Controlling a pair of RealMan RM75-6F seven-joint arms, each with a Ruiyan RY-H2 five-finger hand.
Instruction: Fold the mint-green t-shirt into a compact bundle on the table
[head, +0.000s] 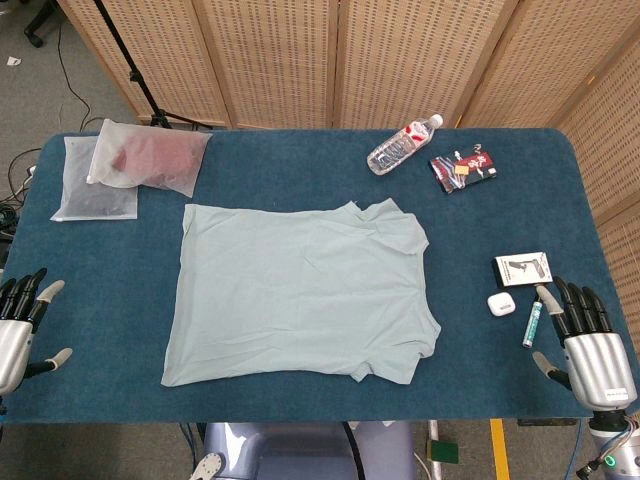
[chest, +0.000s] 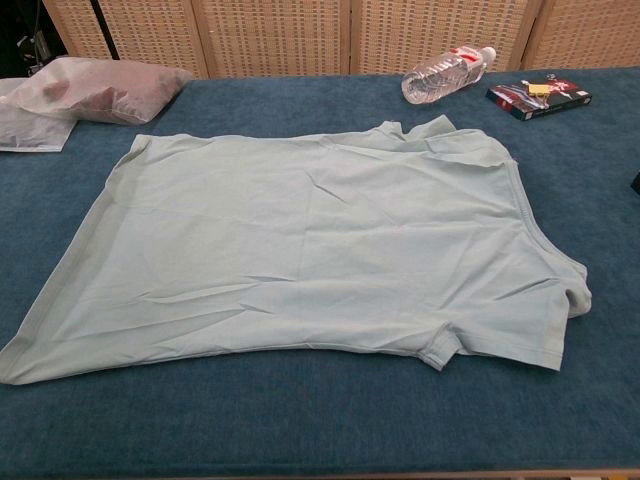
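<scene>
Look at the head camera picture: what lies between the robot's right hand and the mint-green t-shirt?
Blue tabletop with two small things on it separates the right hand from the t-shirt. The white earbud case and small tube sit in that gap, as the head view shows.

Left hand (head: 22, 325) and right hand (head: 585, 345) hover at the near corners, fingers spread, holding nothing.

I am finding no legible text: printing is showing on the water bottle label (head: 411, 133), the dark packet (head: 464, 166) and the white box (head: 523, 269), all too small to read.
</scene>
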